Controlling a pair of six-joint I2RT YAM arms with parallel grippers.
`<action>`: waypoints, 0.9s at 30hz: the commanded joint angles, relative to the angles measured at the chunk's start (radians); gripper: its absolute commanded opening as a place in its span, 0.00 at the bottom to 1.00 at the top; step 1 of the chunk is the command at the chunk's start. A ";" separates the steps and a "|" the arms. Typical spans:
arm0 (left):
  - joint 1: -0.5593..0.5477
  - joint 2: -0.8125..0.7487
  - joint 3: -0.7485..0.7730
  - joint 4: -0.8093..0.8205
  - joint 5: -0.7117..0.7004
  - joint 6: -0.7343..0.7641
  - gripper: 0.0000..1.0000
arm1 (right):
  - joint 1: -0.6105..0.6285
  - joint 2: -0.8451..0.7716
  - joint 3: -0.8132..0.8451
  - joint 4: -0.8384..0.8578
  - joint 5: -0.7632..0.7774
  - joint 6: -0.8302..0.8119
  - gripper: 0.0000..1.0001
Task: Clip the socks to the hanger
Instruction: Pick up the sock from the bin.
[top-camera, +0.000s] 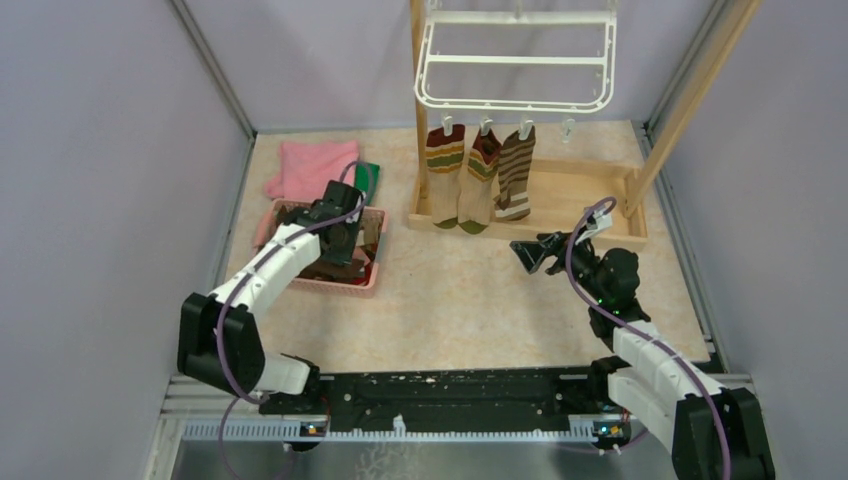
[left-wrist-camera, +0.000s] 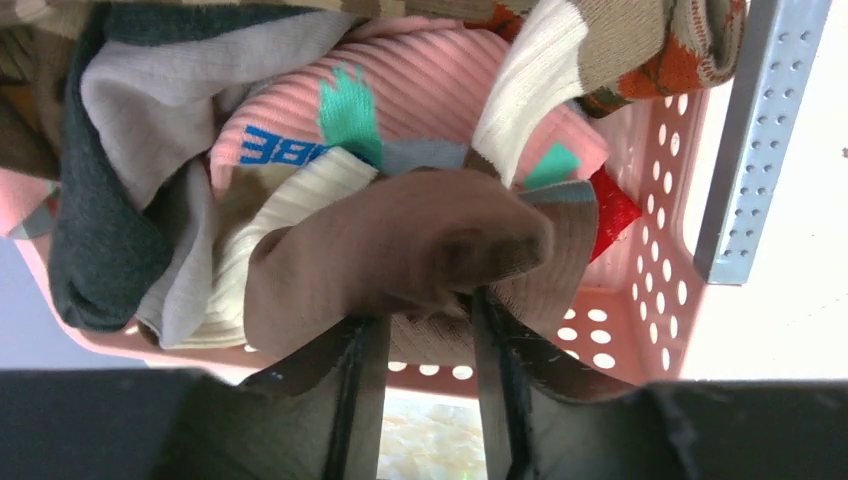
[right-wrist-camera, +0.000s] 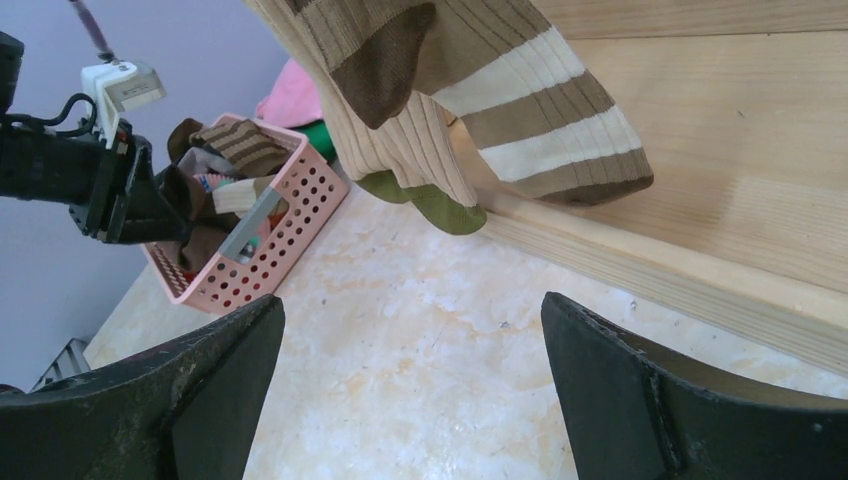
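Bright, even light; faint soft shadows; left gripper (left-wrist-camera: 428, 322) out of focus

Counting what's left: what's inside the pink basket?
Heaped socks: brown, grey, pink, striped. The left gripper is partly open around the brown sock. In the pink basket, lower socks and most of the floor are covered.

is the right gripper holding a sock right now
No, the right gripper is open wide, with nothing between its fingers.
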 joint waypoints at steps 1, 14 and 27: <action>0.012 -0.045 0.064 0.050 -0.013 -0.027 0.52 | 0.013 -0.019 0.020 0.014 -0.003 -0.021 0.98; 0.428 -0.200 0.052 0.433 0.295 -0.181 0.86 | 0.028 -0.031 0.018 0.010 0.010 -0.026 0.98; 0.575 0.071 0.054 0.526 0.288 -0.311 0.65 | 0.040 -0.038 0.028 -0.008 0.023 -0.041 0.99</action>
